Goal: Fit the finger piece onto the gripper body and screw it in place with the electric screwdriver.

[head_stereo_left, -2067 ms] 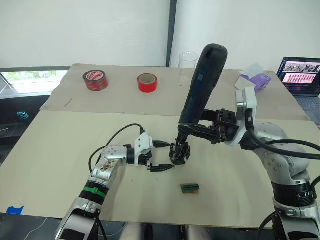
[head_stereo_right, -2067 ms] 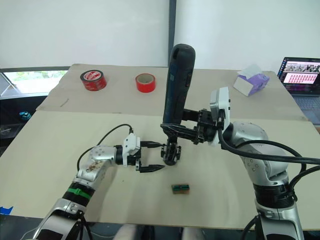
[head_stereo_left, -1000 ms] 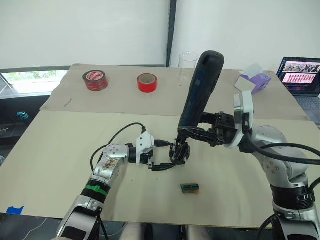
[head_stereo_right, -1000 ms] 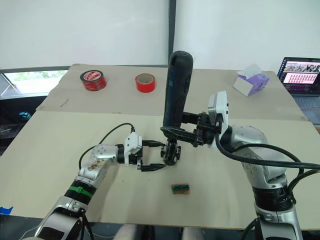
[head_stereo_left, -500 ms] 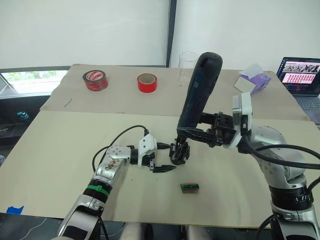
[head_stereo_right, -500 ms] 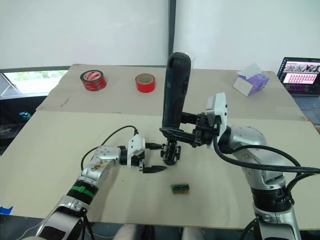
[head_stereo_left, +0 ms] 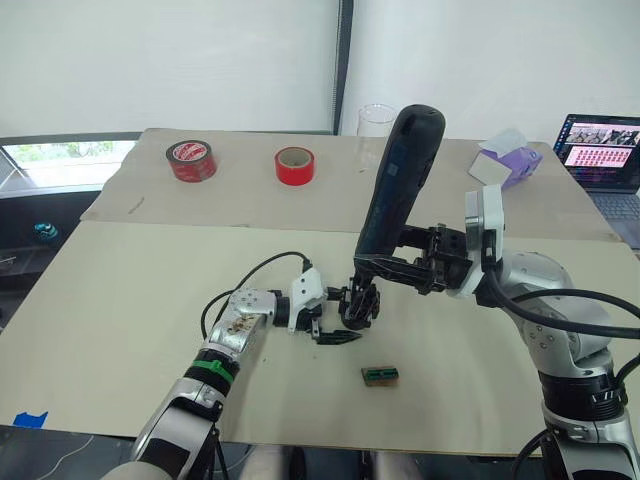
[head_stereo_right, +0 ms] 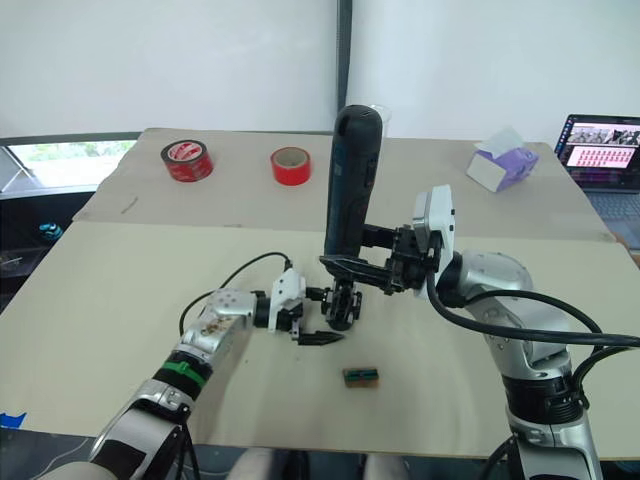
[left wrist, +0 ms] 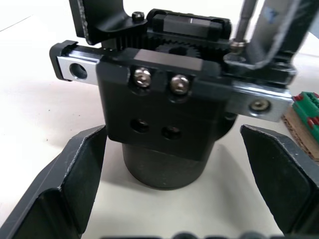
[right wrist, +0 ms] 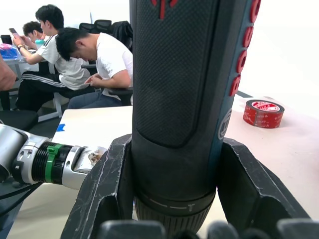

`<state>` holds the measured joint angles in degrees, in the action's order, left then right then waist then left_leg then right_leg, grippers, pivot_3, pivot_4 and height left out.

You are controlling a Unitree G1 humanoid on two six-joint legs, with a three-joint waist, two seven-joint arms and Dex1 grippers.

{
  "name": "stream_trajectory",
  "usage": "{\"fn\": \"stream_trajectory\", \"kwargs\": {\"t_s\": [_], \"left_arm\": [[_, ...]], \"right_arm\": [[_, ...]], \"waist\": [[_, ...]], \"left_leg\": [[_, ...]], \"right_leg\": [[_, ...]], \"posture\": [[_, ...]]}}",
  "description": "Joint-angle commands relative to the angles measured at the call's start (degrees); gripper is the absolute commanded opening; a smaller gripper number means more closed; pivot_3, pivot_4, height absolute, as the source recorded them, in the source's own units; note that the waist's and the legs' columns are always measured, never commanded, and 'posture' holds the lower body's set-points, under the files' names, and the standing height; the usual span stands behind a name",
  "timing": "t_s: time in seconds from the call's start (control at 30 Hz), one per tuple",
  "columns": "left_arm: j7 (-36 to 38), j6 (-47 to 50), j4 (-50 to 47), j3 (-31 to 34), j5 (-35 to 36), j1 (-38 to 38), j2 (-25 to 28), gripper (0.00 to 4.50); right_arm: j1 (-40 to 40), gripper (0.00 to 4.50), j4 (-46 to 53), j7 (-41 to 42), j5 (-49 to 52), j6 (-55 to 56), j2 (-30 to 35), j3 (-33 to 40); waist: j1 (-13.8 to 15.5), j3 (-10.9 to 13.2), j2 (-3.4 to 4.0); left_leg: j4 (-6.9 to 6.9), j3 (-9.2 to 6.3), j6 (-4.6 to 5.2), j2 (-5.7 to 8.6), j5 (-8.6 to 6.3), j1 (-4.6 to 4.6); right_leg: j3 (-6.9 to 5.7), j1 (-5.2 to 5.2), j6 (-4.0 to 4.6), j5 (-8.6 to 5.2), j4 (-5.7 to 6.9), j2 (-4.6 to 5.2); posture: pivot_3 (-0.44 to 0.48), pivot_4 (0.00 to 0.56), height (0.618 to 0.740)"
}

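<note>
1. We read this as the screwing step: our right gripper is clamped around the electric screwdriver, held upright and leaning a little, bit down onto the gripper body.
2. The gripper body stands on the table directly under the right gripper and just ahead of our left gripper, between its two tips.
3. Left gripper fingers are spread apart, flanking the gripper body; in the left wrist view both pads sit clear of it, no contact we can confirm.
4. Finger piece: we cannot pick it out as a separate loose part, so whether it is already fitted is unclear.
5. Next move, our judgement: the left gripper should close to brace the gripper body, keeping the bit square on its screw head while driving.
6. Materials: the screwdriver is a thick dark cylinder with a fine textured grip and red markings; the bit is thin bright metal.
7. The gripper body is matte black and blocky, with a round base, gear teeth on top, silver screws and two empty holes below them.
8. A small green-and-brown block lies on the table near the left gripper, on its right.
</note>
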<state>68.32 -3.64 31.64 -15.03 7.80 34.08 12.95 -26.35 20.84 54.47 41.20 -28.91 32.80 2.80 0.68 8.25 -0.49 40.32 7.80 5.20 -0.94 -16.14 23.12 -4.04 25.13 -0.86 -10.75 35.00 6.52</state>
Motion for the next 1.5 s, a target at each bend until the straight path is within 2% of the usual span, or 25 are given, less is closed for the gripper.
{"fn": "stream_trajectory", "kwargs": {"t_s": [0.03,0.33,0.43,0.53,1.13,1.5], "left_arm": [[0.36,-2.08,1.32,-0.39,-0.54,1.96,-1.09,4.50],[0.86,-4.42,4.72,-1.07,-2.17,2.86,-1.50,4.50],[0.67,-5.27,5.13,-1.19,-2.85,2.39,-0.85,3.71],[-0.17,-5.75,5.67,-1.28,-3.61,2.18,-0.48,2.38],[0.20,-4.90,7.72,-1.67,-3.93,2.27,-1.56,2.35],[1.45,-4.67,8.40,-1.63,-3.58,2.27,-1.50,2.35]], "right_arm": [[-0.58,1.92,1.80,-0.16,0.16,0.76,0.64,1.05],[-0.78,1.92,1.63,-0.56,-0.10,0.68,0.44,0.70],[-0.81,1.92,1.52,-0.63,-0.18,0.65,0.44,0.60],[-0.75,1.92,1.49,-0.69,-0.23,0.57,0.48,0.49],[0.00,1.92,-0.03,-1.43,-3.90,-0.54,0.86,-3.74],[1.96,1.92,-1.95,-2.90,-5.51,-2.79,0.58,-7.39]], "waist": [[0.00,0.00,0.00],[-0.03,0.00,0.00],[-0.03,0.00,0.00],[-0.07,0.00,0.00],[-0.07,-0.05,-0.04],[-0.07,-0.64,-0.38]], "left_leg": [[0.01,0.00,0.00,0.00,0.00,0.00],[0.01,0.00,0.03,-0.01,-0.01,0.00],[0.01,0.00,0.03,-0.01,-0.01,0.00],[0.01,-0.01,0.03,-0.01,-0.02,-0.01],[0.00,-0.02,0.05,-0.02,-0.03,-0.21],[-0.02,-0.07,0.05,-0.04,-0.04,-0.29]], "right_leg": [[0.00,0.00,0.00,0.00,0.00,0.00],[-0.01,0.00,0.00,0.00,0.01,0.00],[0.00,0.00,0.00,0.00,0.01,0.01],[0.00,0.00,0.00,0.00,0.01,0.00],[0.00,-0.17,0.01,0.01,0.00,0.02],[0.00,-0.22,0.03,-0.01,-0.01,0.04]], "posture": [[0.000,0.150,0.740],[0.000,0.150,0.740],[0.000,0.150,0.740],[0.000,0.150,0.740],[0.000,0.150,0.740],[0.000,0.150,0.740]]}}
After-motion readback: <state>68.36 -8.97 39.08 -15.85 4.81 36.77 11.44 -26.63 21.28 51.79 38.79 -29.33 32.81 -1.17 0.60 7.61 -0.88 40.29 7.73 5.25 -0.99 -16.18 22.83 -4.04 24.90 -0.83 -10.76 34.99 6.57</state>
